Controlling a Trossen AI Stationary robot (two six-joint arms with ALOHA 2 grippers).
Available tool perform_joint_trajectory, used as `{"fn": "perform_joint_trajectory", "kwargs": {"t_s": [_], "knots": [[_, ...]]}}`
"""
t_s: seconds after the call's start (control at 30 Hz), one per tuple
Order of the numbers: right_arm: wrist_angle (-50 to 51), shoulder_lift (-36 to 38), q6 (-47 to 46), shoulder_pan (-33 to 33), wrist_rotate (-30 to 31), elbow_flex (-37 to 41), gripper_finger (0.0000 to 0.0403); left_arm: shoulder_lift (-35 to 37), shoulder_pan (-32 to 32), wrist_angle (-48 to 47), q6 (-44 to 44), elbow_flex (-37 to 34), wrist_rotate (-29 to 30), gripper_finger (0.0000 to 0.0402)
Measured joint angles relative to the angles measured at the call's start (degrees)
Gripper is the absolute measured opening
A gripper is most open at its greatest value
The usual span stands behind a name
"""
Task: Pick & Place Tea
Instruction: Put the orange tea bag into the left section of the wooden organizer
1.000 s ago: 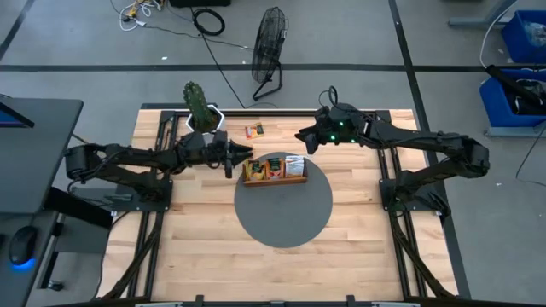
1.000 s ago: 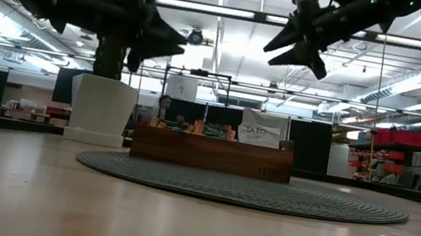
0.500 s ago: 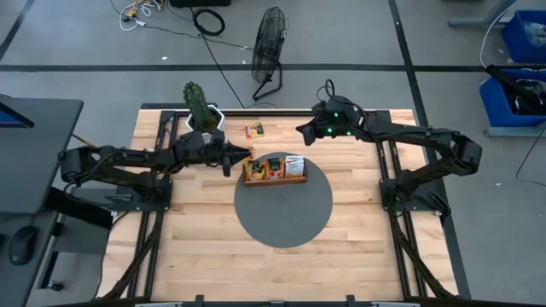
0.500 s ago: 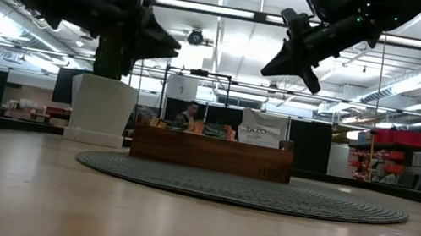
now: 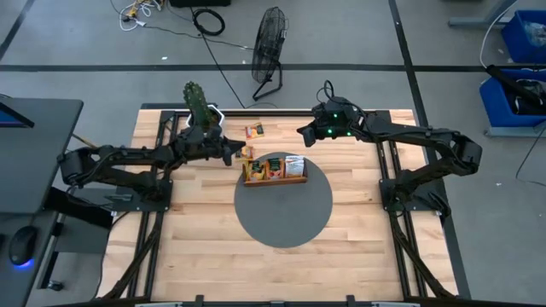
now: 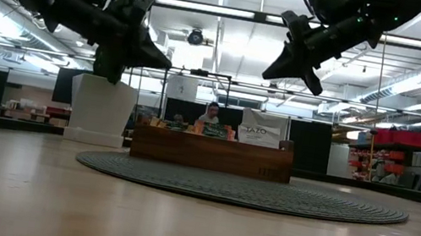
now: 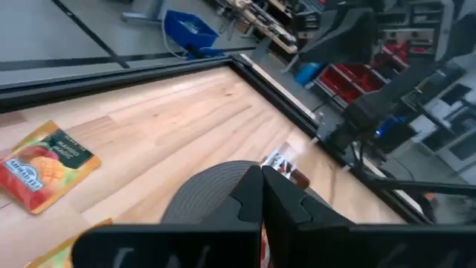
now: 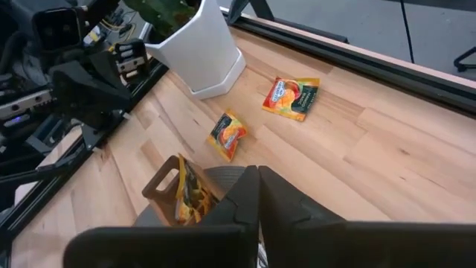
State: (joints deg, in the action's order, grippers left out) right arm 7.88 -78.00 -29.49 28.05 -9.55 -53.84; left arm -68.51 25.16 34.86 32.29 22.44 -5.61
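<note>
A brown wooden tray (image 5: 275,180) stands at the far side of a round grey mat (image 5: 281,213), with several tea sachets (image 5: 273,166) upright in its slots. Two orange-and-green tea sachets lie flat on the bare wood beyond it, one (image 8: 291,97) farther off and one (image 8: 228,134) close to the tray's left end. My left gripper (image 5: 234,153) hangs shut in the air left of the tray, holding nothing. My right gripper (image 5: 301,135) hangs shut above the table, beyond the tray's right end, also holding nothing. In the low view both stand well above the tray (image 6: 211,152).
A white hexagonal pot (image 5: 205,119) with a green cactus stands at the table's far left, just behind my left arm. A floor fan (image 5: 269,51) and cables lie beyond the far edge. The part of the table nearer than the mat is bare wood (image 5: 281,273).
Both grippers have shut on nothing, the right one first, then the left. My left gripper has rolled and gone a little toward the far edge. My right gripper has gone slightly down and toward the far edge, then kept still. The sachets and tray have not moved.
</note>
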Motion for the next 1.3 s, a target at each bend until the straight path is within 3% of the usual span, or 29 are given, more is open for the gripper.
{"fn": "perform_joint_trajectory", "kwargs": {"t_s": [0.27,0.43,0.6,0.87,1.13,1.3], "knots": [[0.5,0.0,1.9,0.1,0.1,0.0,0.0008,0.3,-5.8,-5.6,8.8,-0.1,14.0,0.0002],[0.4,0.0,3.4,1.1,0.1,0.0,0.0011,0.3,-7.2,-9.6,15.9,-0.1,17.4,0.0003],[0.5,0.0,5.0,2.2,-0.4,0.0,0.0012,0.3,-7.8,-9.5,15.0,0.0,17.4,0.0002],[1.1,0.0,8.4,4.0,-0.5,0.0,0.0012,0.3,-7.4,-12.8,1.8,2.5,14.7,0.0001],[4.0,0.0,10.4,4.4,-0.5,0.0,0.0012,-1.5,-6.1,-34.7,-8.5,17.0,13.1,0.0001],[5.5,0.0,11.5,4.5,-0.4,0.0,0.0010,-4.1,-5.7,-41.3,-17.7,25.7,11.5,0.0001]]}}
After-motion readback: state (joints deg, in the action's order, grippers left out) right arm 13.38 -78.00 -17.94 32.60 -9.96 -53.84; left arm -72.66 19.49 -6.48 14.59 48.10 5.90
